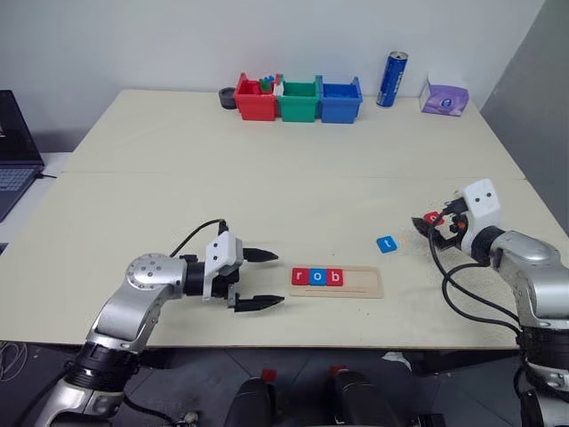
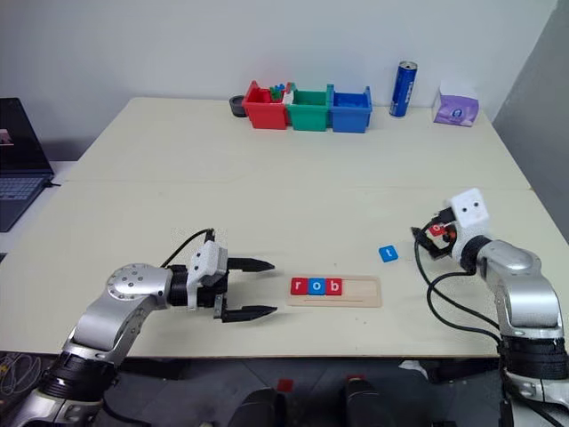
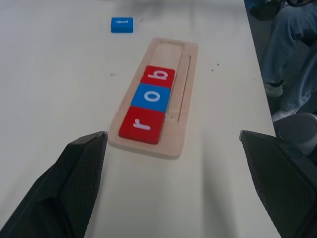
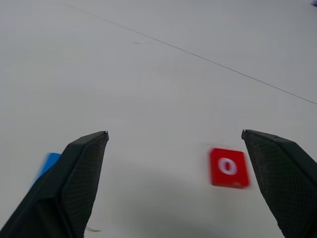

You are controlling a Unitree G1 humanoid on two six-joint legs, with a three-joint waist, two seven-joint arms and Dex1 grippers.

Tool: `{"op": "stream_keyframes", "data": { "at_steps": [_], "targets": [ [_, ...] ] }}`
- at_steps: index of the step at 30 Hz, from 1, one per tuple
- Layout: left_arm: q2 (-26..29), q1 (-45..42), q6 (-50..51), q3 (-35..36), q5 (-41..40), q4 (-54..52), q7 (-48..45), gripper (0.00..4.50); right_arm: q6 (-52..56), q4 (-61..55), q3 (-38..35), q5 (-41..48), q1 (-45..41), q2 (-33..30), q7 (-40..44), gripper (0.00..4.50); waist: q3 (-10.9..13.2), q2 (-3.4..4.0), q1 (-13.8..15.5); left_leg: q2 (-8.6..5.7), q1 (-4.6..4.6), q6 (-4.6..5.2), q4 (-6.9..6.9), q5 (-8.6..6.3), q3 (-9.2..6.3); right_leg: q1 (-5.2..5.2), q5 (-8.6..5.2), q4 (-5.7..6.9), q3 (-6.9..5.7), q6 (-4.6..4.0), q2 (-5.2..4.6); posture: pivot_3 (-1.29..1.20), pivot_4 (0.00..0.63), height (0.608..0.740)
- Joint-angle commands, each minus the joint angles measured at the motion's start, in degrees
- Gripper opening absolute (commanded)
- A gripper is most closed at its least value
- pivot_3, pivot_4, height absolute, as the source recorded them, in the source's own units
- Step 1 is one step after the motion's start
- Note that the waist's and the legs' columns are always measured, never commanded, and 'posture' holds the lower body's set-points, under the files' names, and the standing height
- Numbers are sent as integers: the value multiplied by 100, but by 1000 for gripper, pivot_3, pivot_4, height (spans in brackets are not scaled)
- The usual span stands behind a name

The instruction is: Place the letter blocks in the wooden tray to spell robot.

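Red "o" block (image 4: 228, 167) lay on table between right gripper's (image 4: 173, 144) wide-spread, empty fingers; left gripper (image 1: 264, 278) also gaped empty.

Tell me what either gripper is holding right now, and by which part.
Nothing is held. The left gripper hangs open beside the tray; the right gripper is open above the table, with the red o tile lying loose between its fingers.

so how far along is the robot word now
Done: r, o and b sit in the wooden tray. In hand: nothing; the right gripper is open over the red o block, not gripping it. Left: that o and the blue t block, both loose on the table. The left gripper waits open.
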Motion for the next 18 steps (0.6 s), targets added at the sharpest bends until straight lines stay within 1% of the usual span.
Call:
{"op": "stream_keyframes", "data": {
  "at_steps": [1, 7, 11, 16, 18],
  "targets": [
    [-51, -202, -14, 116, -76, 5, 35, 4500, -449, 841, -7, -69, -423, -92, 31, 4465, 0, 0, -9, -1, 0, 0, 0, 0, 1, 0, 0, 0, 1, 0, 2, 0, 150, 740],
    [23, -170, 33, 141, -85, -85, 4, 4500, -1164, 2663, 307, -224, -1106, -185, 467, 4465, 1, 1, -24, 0, 4, 1, -8, 0, 4, -1, 1, -2, 5, -2, 4, 0, 150, 740],
    [93, -104, 33, 162, -70, -144, 0, 4500, -1634, 3868, 495, -397, -1603, -167, 534, 4465, 1, 2, -26, 1, 2, 0, -8, 0, 5, -1, 1, -2, 6, -2, 0, 0, 150, 740],
    [158, -28, 38, 180, -61, -210, 26, 4500, -1639, 4952, 502, -397, -2065, -96, 594, 4465, 1, 1, -50, 1, 6, 0, -4, 0, 5, 4, 2, -1, 8, -3, -1, 0, 150, 740],
    [194, 18, 35, 203, -50, -230, 33, 4500, -1542, 5118, 510, -407, -2142, -100, 572, 4095, 0, 1, -54, 2, 11, 0, -4, 0, 5, 8, 2, -1, 9, -3, -1, 0, 150, 740]
  ]
}}
